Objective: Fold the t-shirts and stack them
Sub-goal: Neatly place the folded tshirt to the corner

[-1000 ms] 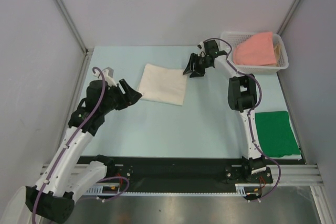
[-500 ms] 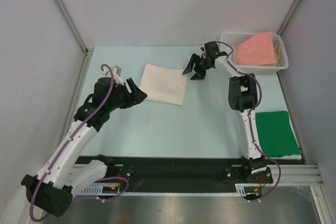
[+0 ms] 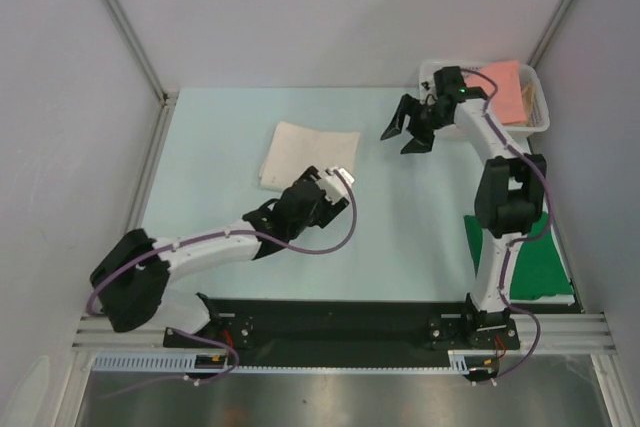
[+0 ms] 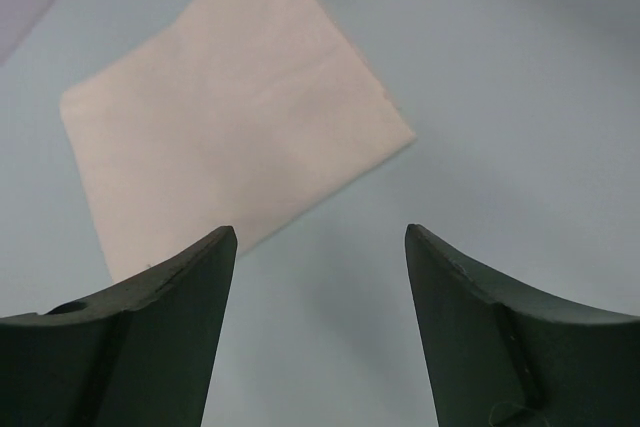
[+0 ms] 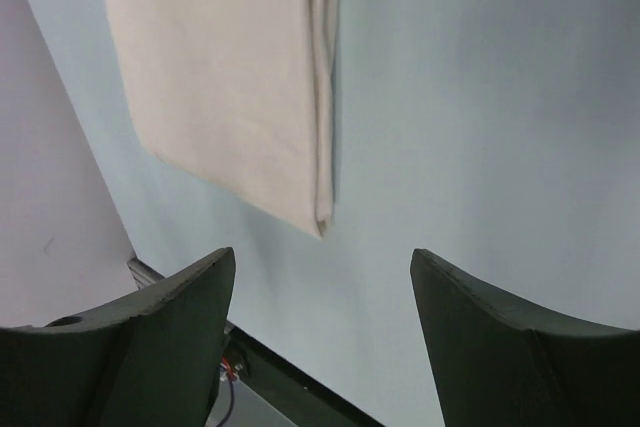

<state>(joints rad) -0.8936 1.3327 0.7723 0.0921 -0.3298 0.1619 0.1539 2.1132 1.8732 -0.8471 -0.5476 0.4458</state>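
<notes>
The cream-white t-shirt (image 3: 300,152) lies folded in a flat rectangle left of the table's middle. It also shows in the left wrist view (image 4: 230,127) and the right wrist view (image 5: 230,77). My left gripper (image 3: 325,179) is open and empty, just over the shirt's near right corner (image 4: 318,237). My right gripper (image 3: 402,135) is open and empty above bare table to the shirt's right (image 5: 322,257). The salmon-pink t-shirt (image 3: 505,92) lies in the basket. The dark green t-shirt (image 3: 535,257) lies folded at the near right, partly hidden by my right arm.
The white lattice basket (image 3: 535,127) stands in the far right corner. Grey walls enclose the table on three sides. A black rail (image 3: 330,322) with the arm bases runs along the near edge.
My left arm has swung from the shirt's left side round to its near right corner. My right gripper has drawn back to the right, toward the basket. Both stay open.
</notes>
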